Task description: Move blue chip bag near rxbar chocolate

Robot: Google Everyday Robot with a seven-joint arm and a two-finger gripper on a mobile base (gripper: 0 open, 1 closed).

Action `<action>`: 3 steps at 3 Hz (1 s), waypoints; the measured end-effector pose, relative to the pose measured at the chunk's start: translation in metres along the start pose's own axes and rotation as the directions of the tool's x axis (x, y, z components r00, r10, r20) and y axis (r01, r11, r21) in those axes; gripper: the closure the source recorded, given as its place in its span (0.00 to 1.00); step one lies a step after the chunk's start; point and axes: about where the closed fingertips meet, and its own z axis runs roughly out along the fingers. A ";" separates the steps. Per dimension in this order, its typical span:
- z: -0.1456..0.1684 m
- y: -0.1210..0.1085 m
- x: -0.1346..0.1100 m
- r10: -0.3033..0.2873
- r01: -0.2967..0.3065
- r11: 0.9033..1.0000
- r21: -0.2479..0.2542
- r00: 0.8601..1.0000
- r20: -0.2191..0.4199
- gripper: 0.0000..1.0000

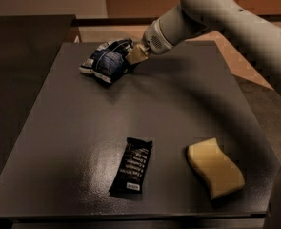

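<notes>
A dark worktop (59, 142) is carrying two items: the rxbar chocolate (132, 166) is lying near the front edge, a pale yellow sponge (215, 167) is resting to its right, and the crumpled blue chip bag (106, 62) is held just above the far end, with the pincer (136, 55) meeting its right side.

Smooth off-white arm (235, 13) of thick rounded tubes, with small dark spots; ribbed pale collar (155, 37); tan gripper (136, 55) over the table's (59, 151) far end
</notes>
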 end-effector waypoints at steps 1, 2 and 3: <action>-0.023 0.035 0.005 -0.014 0.016 0.997 -0.070 1.000 0.021 1.00; -0.053 0.068 0.019 -0.022 0.026 0.993 -0.119 0.999 0.035 1.00; -0.072 0.090 0.040 -0.016 0.018 0.989 -0.150 1.000 0.019 1.00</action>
